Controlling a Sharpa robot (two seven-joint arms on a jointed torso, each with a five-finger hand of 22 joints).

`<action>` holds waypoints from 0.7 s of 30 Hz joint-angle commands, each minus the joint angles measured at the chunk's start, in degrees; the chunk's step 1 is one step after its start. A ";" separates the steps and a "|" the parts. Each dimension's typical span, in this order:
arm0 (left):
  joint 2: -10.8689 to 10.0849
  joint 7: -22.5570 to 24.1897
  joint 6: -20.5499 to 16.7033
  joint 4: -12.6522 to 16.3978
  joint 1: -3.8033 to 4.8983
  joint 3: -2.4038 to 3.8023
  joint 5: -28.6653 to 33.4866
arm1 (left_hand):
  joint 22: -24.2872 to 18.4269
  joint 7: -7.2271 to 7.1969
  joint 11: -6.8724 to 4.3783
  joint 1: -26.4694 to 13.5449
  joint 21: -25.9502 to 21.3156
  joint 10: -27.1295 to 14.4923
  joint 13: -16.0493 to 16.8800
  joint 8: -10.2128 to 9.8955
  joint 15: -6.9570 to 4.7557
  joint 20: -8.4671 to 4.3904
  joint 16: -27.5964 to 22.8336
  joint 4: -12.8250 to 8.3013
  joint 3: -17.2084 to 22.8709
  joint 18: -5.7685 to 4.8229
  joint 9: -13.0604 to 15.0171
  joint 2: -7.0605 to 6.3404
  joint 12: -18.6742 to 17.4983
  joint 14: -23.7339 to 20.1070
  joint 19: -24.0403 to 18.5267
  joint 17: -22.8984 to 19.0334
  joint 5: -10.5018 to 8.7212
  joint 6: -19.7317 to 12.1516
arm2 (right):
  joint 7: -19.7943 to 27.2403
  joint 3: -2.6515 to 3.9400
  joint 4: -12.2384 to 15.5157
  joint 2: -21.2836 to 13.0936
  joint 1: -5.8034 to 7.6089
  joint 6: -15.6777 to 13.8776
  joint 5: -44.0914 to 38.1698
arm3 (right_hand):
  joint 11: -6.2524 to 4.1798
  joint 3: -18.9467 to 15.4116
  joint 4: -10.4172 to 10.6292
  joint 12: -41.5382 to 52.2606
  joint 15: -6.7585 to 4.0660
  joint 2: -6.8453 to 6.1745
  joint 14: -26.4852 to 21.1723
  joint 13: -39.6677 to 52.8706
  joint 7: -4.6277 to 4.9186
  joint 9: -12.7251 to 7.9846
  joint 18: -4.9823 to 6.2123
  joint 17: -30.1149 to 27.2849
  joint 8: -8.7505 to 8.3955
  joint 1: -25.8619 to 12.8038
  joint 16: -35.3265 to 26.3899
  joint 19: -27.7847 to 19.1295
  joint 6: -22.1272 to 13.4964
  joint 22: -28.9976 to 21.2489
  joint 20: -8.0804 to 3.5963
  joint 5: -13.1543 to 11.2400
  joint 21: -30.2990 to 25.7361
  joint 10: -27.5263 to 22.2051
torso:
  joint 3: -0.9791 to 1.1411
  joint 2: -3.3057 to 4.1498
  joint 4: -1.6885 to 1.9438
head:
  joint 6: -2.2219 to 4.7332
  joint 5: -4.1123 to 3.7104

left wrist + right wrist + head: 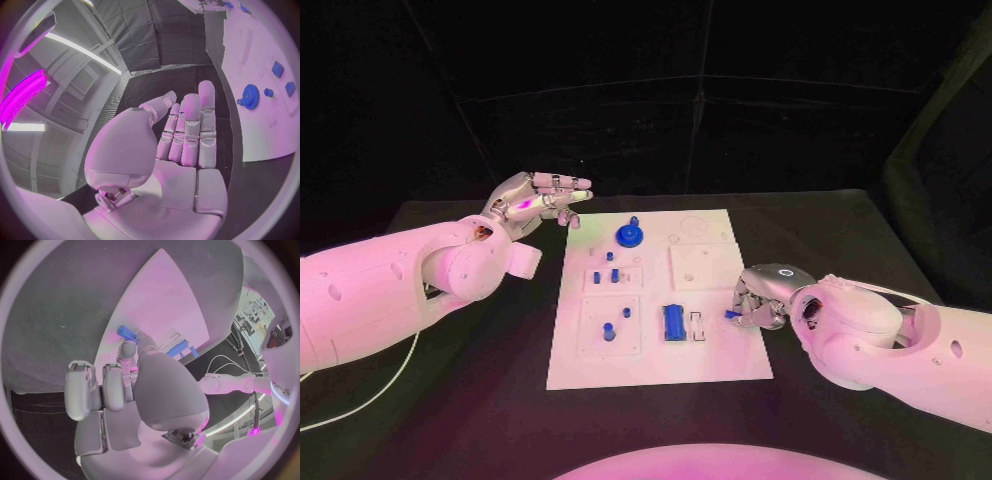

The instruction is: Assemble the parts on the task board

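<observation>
The white task board (661, 365) lies in the middle of the black table. On it are a blue gear (630, 236), small blue pieces (604, 275), two pegs (610, 330) and a ribbed blue block (675, 323). My right hand (762, 297) is at the board's right edge, pinching a small blue part (731, 314) between thumb and a fingertip well above the board; the right wrist view shows that part (127, 333) at the fingertips (129, 347). My left hand (538, 200) hovers off the board's far left corner, fingers stretched out and holding nothing. The left wrist view shows the gear (250, 96).
A white square inset plate (702, 266) sits on the board's right half, beside the right hand. Black table (473, 400) surrounds the board on all sides. A thin white cable (358, 405) trails near the left arm.
</observation>
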 commanded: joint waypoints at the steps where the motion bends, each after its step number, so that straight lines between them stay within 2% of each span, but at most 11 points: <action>1: -0.03 0.20 0.63 0.10 0.09 0.04 0.21 | -0.05 0.22 -0.03 0.51 -0.27 -0.44 -0.08 0.31 0.10 0.03 -0.16 -0.34 -0.08 0.82 -0.06 -0.02 0.28 -0.49 -0.42 -0.05 0.03 -0.03 | -1.17 -0.29 1.11 -0.58 -0.29 -6.00 8.71 | -0.42 1.13 0.92 0.22 -0.38 -0.46 3.26 0.18 0.08 0.38 0.11 0.17 -0.05 -1.42 0.05 0.09 0.49 6.31 -0.27 1.54 0.01 0.38 | 0.03 -0.01 0.03 | 0.01 0.05; 4: 0.01 0.21 0.65 0.08 0.09 0.03 0.21 | -0.05 0.22 -0.03 0.51 -0.27 -0.44 -0.08 0.31 0.10 0.03 -0.16 -0.34 -0.08 0.82 -0.06 -0.02 0.28 -0.49 -0.42 -0.05 0.03 -0.03 | -0.89 -0.28 2.50 -1.17 -0.28 -9.68 12.98 | -0.37 1.98 2.46 0.76 -0.37 -1.29 3.36 0.65 0.10 0.41 0.05 0.58 -0.22 -2.98 0.28 0.29 0.67 6.58 -0.27 1.95 0.17 0.83 | -0.01 -0.01 0.11 | 0.18 -0.09; 7: 0.05 0.22 0.66 0.10 0.09 0.02 0.21 | -0.05 0.22 -0.03 0.51 -0.27 -0.44 -0.08 0.31 0.10 0.03 -0.16 -0.34 -0.08 0.82 -0.06 -0.02 0.28 -0.49 -0.42 -0.05 0.03 -0.03 | -0.68 -0.27 3.62 -1.39 -0.27 -11.77 16.54 | -0.39 2.70 3.54 1.10 -0.38 -1.95 3.41 0.98 0.08 0.44 0.01 0.81 -0.35 -3.93 0.42 0.41 0.79 6.75 -0.28 2.27 0.28 1.09 | -0.01 0.06 0.10 | 0.24 0.01; 13: 0.03 0.21 0.65 0.13 0.09 0.01 0.21 | -0.05 0.22 -0.03 0.51 -0.27 -0.44 -0.08 0.31 0.10 0.03 -0.16 -0.34 -0.08 0.82 -0.06 -0.02 0.28 -0.49 -0.42 -0.05 0.03 -0.03 | -0.68 -0.27 4.16 -1.16 -0.26 -12.45 19.89 | -0.44 3.68 4.77 1.57 -0.43 -3.05 3.50 1.47 0.00 0.56 -0.06 1.24 -0.42 -4.90 0.66 0.63 1.15 7.04 -0.31 3.77 0.46 1.42 | 0.01 0.07 0.04 | 0.22 0.15; 15: 0.02 0.21 0.64 0.15 0.09 0.00 0.21 | -0.05 0.22 -0.03 0.51 -0.27 -0.44 -0.08 0.31 0.10 0.03 -0.16 -0.34 -0.08 0.82 -0.06 -0.02 0.28 -0.49 -0.42 -0.05 0.03 -0.03 | -0.71 -0.27 4.06 -0.83 -0.26 -12.37 20.72 | -0.46 3.89 5.24 1.76 -0.44 -3.77 3.52 1.69 -0.02 0.66 -0.08 1.39 -0.43 -5.41 0.75 0.70 1.35 7.15 -0.35 6.10 0.52 1.57 | -0.04 0.04 0.01 | 0.14 0.16; 16: 0.01 0.21 0.64 0.16 0.09 0.00 0.21 | -0.05 0.22 -0.03 0.51 -0.27 -0.44 -0.08 0.31 0.10 0.03 -0.16 -0.34 -0.08 0.82 -0.06 -0.02 0.28 -0.49 -0.42 -0.05 0.03 -0.03 | -0.73 -0.27 4.01 -0.62 -0.26 -12.43 21.11 | -0.47 3.95 5.34 1.78 -0.45 -3.93 3.53 1.73 -0.03 0.68 -0.08 1.43 -0.44 -5.52 0.77 0.70 1.38 7.16 -0.35 6.46 0.52 1.60 | -0.05 0.06 0.03 | 0.09 0.16; 21: 0.03 0.20 0.69 0.19 0.10 0.00 0.21 | -0.06 0.22 -0.04 0.61 -0.27 -0.46 -0.09 0.32 0.09 0.02 -0.15 -0.44 -0.05 0.83 -0.07 -0.01 0.33 -0.52 -0.42 -0.10 0.03 -0.03 | -0.79 -0.27 3.70 0.52 -0.26 -12.94 22.07 | -0.48 3.90 5.86 2.22 -0.46 -4.28 3.59 2.12 -0.07 0.83 -0.16 1.74 -0.34 -6.32 0.96 0.92 1.72 7.45 -0.36 6.86 0.71 1.89 | 0.05 0.08 0.06 | 0.08 0.25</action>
